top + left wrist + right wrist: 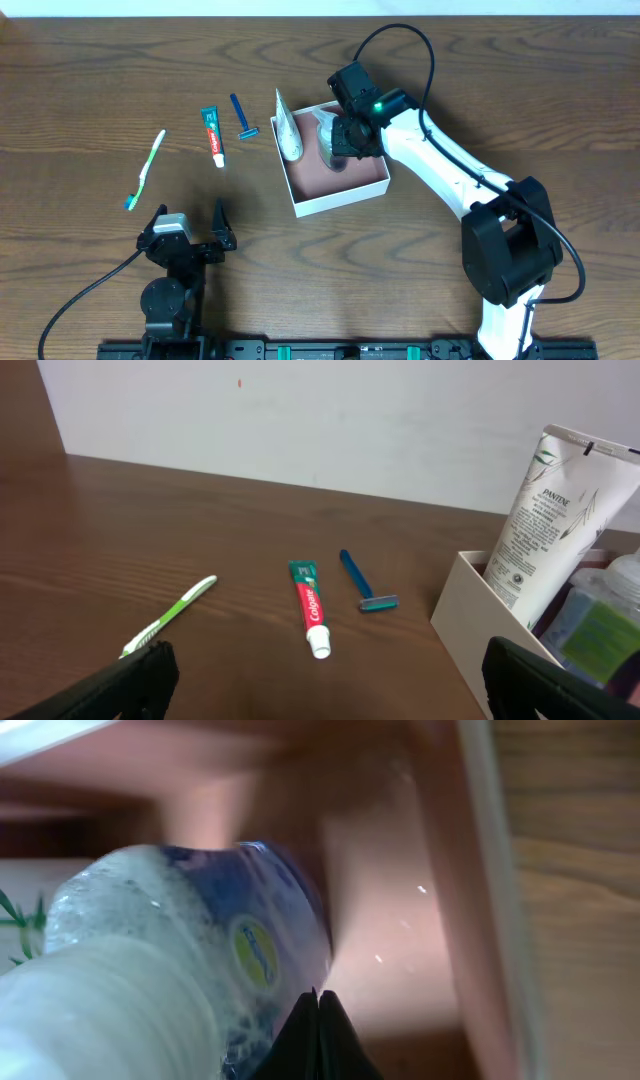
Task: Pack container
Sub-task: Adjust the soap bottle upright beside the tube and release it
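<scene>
The container [345, 198] is a shallow white box with a reddish-brown inside, at the table's middle. A white Pantene tube [287, 130] leans in its left side, and a clear bottle [328, 148] lies in it. My right gripper [350, 140] is inside the box, shut and empty, its fingertips [318, 1000] pressed together beside the bottle [180, 950] over the box floor [390, 920]. My left gripper [190, 212] is open and empty near the front edge. A toothbrush [146, 170], a toothpaste tube [213, 135] and a blue razor [241, 118] lie left of the box.
In the left wrist view the toothbrush [170, 617], toothpaste [311, 610] and razor [365, 585] lie ahead on the wood, with the box wall [470, 620], Pantene tube [545, 510] and bottle [600, 620] at right. The box's right wall [470, 870] stands close to my right fingers.
</scene>
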Robot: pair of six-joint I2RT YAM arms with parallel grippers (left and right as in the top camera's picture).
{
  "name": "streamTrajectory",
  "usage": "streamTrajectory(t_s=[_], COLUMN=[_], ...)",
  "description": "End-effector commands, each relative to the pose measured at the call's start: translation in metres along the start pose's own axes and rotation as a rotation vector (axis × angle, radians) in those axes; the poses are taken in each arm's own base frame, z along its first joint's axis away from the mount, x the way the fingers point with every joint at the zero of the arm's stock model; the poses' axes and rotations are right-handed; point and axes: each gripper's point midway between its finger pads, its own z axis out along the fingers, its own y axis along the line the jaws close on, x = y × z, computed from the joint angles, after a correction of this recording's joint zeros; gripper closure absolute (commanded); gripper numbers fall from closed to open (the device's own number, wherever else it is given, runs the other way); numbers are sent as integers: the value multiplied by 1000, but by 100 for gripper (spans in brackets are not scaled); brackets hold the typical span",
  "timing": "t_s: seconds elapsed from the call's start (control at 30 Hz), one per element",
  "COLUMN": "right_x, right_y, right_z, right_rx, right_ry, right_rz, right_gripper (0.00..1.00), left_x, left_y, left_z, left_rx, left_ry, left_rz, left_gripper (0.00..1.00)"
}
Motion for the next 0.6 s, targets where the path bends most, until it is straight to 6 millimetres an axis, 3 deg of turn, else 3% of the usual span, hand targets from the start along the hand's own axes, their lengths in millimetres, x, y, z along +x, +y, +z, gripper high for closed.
streamTrajectory(t_s=[0.0, 0.57], right_x=[5, -16], right_y=[9, 18], right_z=[2, 15], right_rx=[-54, -86], right_ry=[-1, -113], right_rz=[-14, -77], right_gripper=[99, 99], left_x=[17, 17], left_y=[5, 5], left_z=[1, 1], left_rx=[-21, -21], left_ry=[45, 45], left_rz=[15, 15], left_gripper=[2, 2])
